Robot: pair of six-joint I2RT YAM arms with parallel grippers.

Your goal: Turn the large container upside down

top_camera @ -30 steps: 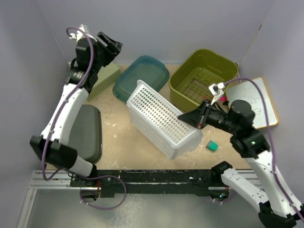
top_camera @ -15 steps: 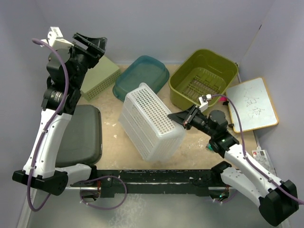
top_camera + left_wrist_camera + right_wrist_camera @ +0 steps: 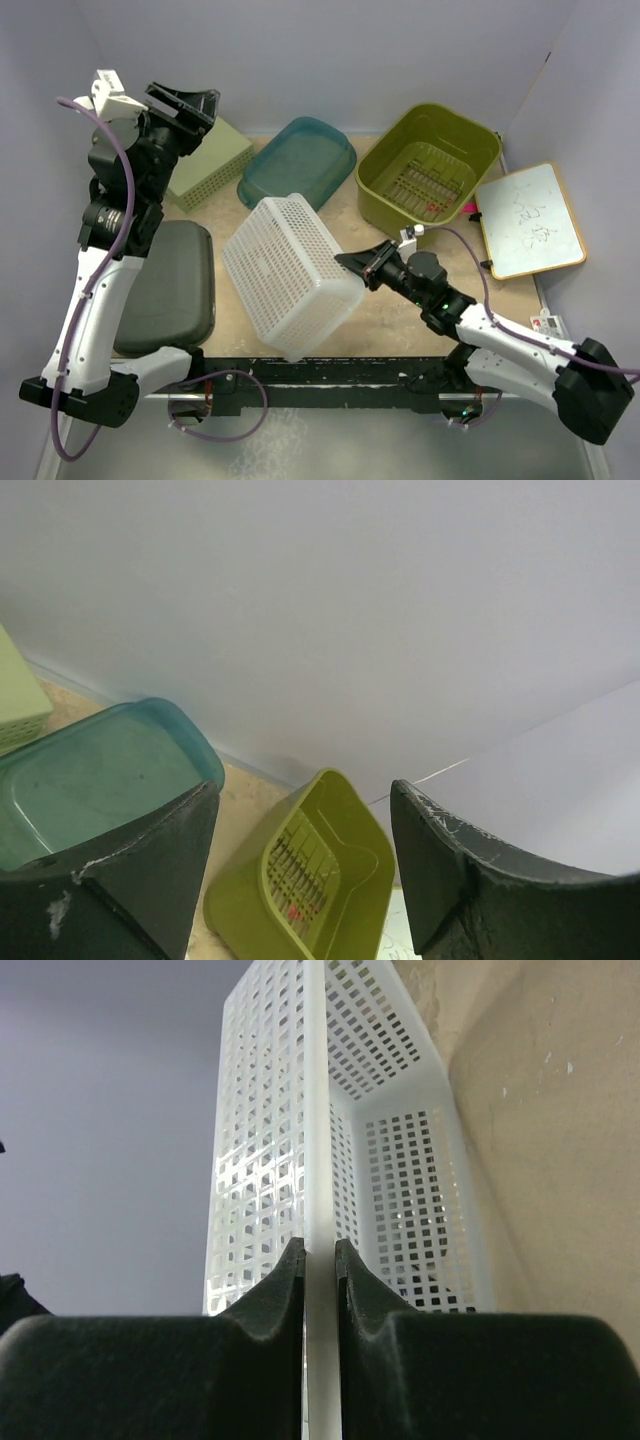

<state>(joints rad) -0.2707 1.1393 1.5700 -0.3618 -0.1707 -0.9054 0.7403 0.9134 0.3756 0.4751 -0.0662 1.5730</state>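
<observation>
The large container (image 3: 430, 165) is a glossy olive-green bin with a slotted base. It stands open side up at the back right and also shows in the left wrist view (image 3: 310, 880). Neither gripper touches it. My right gripper (image 3: 352, 263) is shut on the rim of the white perforated basket (image 3: 290, 275), which is tipped up on the middle of the table. In the right wrist view the jaws (image 3: 318, 1250) pinch that rim, with the basket (image 3: 300, 1110) beyond. My left gripper (image 3: 185, 103) is raised at the back left, open and empty (image 3: 303, 795).
A teal bin (image 3: 297, 160) sits at the back centre, a small pale-green perforated box (image 3: 210, 165) at the back left. A dark grey lid (image 3: 170, 285) lies at the left. A whiteboard (image 3: 528, 220) lies right of the olive bin. Grey walls enclose the table.
My right gripper has moved left and toward the near edge with the white basket, rolling it over to the left. My left arm rose from above the pale-green box and now moves slowly.
</observation>
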